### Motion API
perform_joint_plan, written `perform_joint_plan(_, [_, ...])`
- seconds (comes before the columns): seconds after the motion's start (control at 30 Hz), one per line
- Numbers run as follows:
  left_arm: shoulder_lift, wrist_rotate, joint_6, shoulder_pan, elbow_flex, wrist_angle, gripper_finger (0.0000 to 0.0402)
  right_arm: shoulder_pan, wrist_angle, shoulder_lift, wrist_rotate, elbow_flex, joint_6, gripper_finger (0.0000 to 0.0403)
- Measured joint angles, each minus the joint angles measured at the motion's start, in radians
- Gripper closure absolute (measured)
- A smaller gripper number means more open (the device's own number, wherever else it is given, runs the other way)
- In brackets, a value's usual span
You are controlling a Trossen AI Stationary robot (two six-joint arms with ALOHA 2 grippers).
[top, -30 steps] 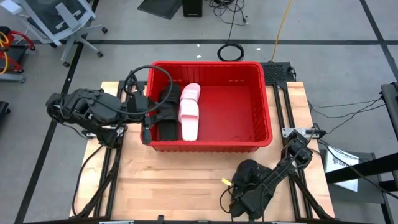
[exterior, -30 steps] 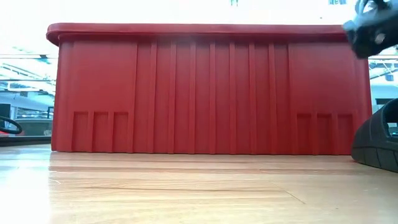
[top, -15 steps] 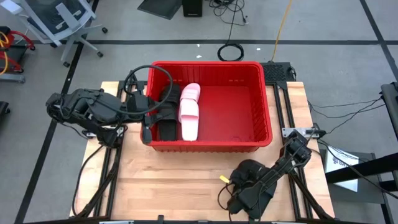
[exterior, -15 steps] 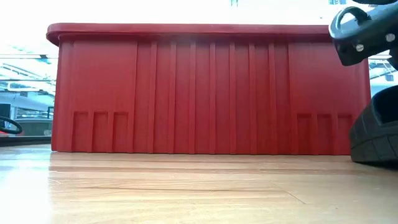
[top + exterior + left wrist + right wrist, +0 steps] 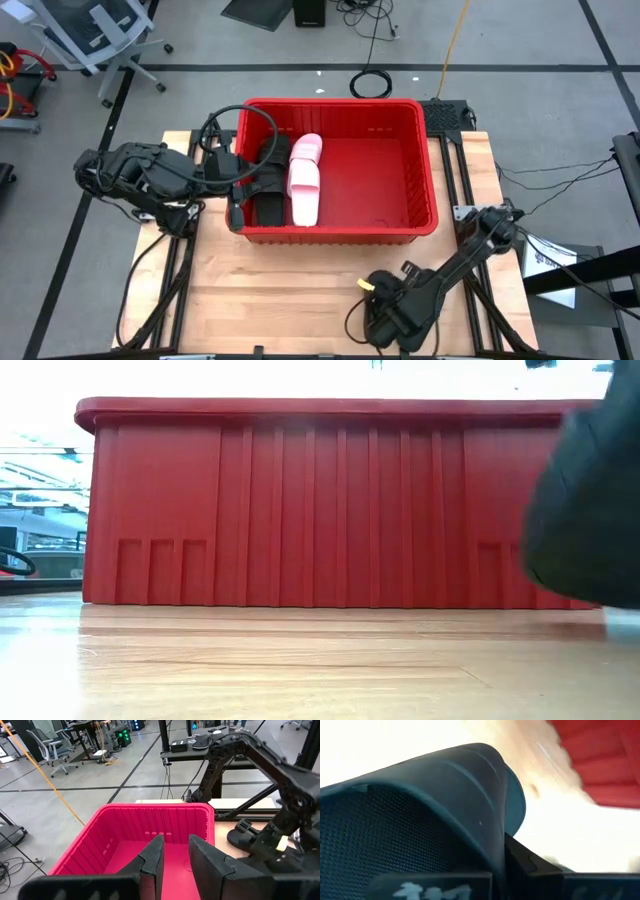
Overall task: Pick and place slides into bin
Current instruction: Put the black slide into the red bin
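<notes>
The red bin (image 5: 330, 104) stands at the table's far middle and fills the low view (image 5: 330, 500). Inside, by its left wall, lie black slides (image 5: 262, 190) and pale pink slides (image 5: 305, 180). My left gripper (image 5: 243, 188) hovers over the bin's left wall, its fingers (image 5: 152, 862) a little apart and empty. My right gripper (image 5: 385, 315) is at the table's near right, on another black slide (image 5: 398, 298). That slide fills the right wrist view (image 5: 420, 795) and is a dark blur in the low view (image 5: 590, 510). My right gripper is on the black slide's wide curved strap (image 5: 485, 780), which arches right in front of one dark finger (image 5: 530, 865). It comes at it slanting down from the table's right. The gripper hides the place of contact. The slide's underside is just above the table.
Bare wooden table lies in front of the bin and to its left. Black frame rails and cables run along both table sides. The right arm's links stretch from the table's right edge (image 5: 480, 240) toward the near middle.
My right gripper has gone up a little and toward the table's left and near edge, with the black slide. The slide has shifted left with it and now stands larger and higher in the low view, off the spot where it lay.
</notes>
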Motion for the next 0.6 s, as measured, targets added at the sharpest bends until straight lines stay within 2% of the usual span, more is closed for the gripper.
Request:
perform_joint_plan(0.3, [0.000, 0.000, -0.021, 0.000, 0.000, -0.058, 0.0314, -0.002, 0.345, -0.158, 0.088, 0.000, -0.049, 0.0402])
perform_joint_plan(0.6, [-0.006, 0.035, -0.024, 0.000, 0.000, -0.105, 0.0314, -0.011, 0.785, -0.278, 0.237, 0.000, -0.248, 0.0402])
